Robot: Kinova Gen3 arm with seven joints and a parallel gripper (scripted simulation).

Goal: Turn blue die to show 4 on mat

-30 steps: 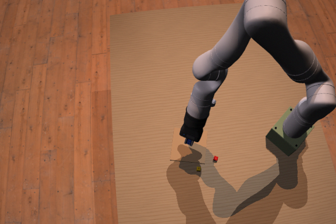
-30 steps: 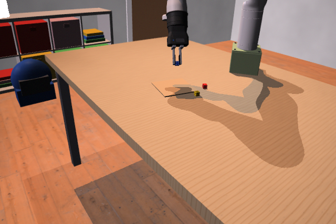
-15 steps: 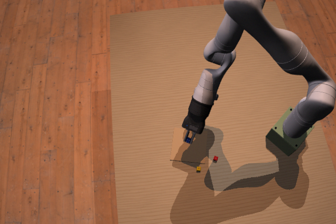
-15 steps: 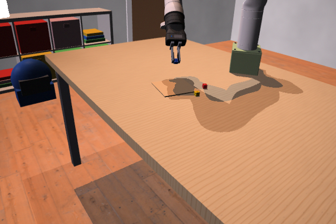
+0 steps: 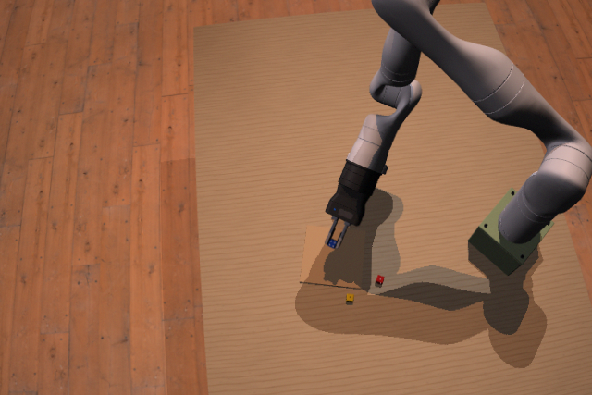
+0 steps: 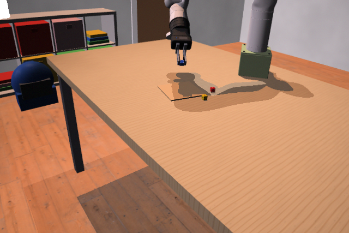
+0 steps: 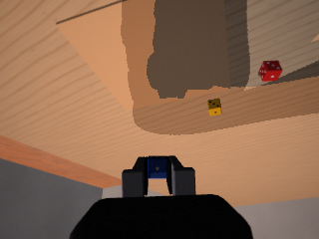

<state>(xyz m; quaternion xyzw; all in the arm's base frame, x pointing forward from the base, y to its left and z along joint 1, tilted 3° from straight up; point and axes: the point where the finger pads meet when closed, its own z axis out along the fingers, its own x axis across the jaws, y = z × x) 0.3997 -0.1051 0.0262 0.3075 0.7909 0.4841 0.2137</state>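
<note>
My gripper is shut on the small blue die and holds it in the air above the thin tan mat. The gripper is tilted. The face of the blue die towards the wrist camera shows one pip. The red die lies on the table just off the mat's right edge. The yellow die lies on the table just off the mat's front edge. The arm's shadow covers most of the mat.
The arm's green base stands on the table to the right of the dice. A shelf with boxes and a blue object stand on the floor beyond the table's left edge.
</note>
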